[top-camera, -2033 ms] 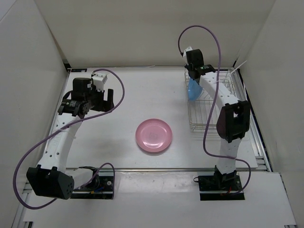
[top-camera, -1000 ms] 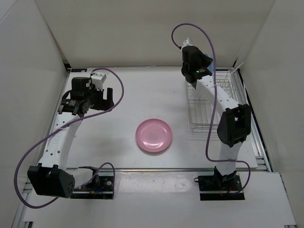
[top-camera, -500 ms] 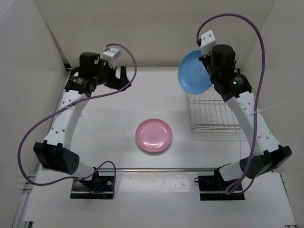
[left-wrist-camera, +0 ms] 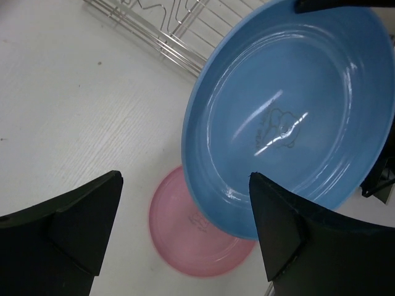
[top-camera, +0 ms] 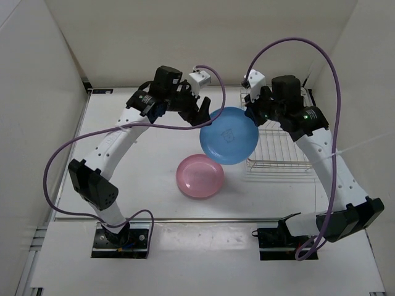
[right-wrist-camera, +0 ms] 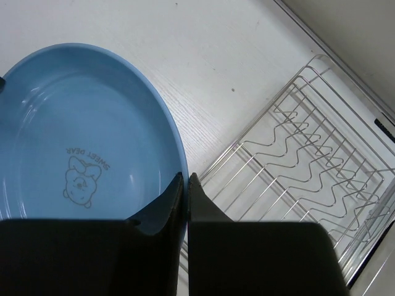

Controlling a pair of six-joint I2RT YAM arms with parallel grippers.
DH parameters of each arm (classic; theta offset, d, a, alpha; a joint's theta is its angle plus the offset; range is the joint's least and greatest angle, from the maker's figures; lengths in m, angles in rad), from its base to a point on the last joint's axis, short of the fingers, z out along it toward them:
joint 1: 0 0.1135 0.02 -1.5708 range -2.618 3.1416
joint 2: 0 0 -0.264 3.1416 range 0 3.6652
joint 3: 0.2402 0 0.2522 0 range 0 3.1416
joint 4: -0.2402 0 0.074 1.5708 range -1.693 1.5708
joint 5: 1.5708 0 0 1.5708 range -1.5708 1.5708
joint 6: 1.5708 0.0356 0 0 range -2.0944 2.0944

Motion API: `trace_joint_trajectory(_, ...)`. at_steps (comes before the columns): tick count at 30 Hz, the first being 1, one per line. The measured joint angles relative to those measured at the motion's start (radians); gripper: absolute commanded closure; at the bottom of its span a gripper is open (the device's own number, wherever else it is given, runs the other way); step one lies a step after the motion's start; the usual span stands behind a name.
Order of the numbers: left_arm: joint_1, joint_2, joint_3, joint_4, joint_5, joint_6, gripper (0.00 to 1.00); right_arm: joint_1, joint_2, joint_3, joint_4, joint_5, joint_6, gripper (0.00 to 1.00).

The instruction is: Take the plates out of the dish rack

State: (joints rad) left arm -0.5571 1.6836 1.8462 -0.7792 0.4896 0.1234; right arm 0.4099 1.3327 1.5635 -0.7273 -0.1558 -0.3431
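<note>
My right gripper (top-camera: pixel 252 115) is shut on the rim of the light blue plate (top-camera: pixel 228 135) and holds it in the air, left of the silver wire dish rack (top-camera: pixel 274 145). In the right wrist view the fingers (right-wrist-camera: pixel 186 185) pinch the plate's edge (right-wrist-camera: pixel 80 142). The pink plate (top-camera: pixel 199 177) lies flat on the table, partly under the blue one. My left gripper (top-camera: pixel 207 114) is open, its fingers either side of the blue plate's far edge; in the left wrist view the blue plate (left-wrist-camera: pixel 290 111) and pink plate (left-wrist-camera: pixel 185 240) show between them.
The rack (right-wrist-camera: pixel 308 154) holds no plates and stands against the right wall. White enclosure walls surround the table (top-camera: pixel 154 154). Purple cables loop above both arms.
My right arm lifted the blue plate out of the rack and swung it left over the pink plate. My left arm reached right from the far left to meet the plate.
</note>
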Motion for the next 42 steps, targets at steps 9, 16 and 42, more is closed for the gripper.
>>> trace_joint_trajectory(9, -0.028, 0.022, -0.002, -0.007, -0.05, 0.01, 0.19, -0.049, -0.005, 0.01, -0.005, -0.05, 0.023, 1.0)
trace_joint_trajectory(16, -0.032, 0.024, -0.001, -0.006, -0.048, 0.003, 0.21, -0.05, -0.023, 0.011, -0.005, -0.064, 0.03, 1.0)
trace_joint_trajectory(42, 0.049, -0.064, -0.263, 0.009, -0.09, -0.038, 0.89, -0.157, -0.057, -0.01, 0.111, 0.222, 0.136, 0.0)
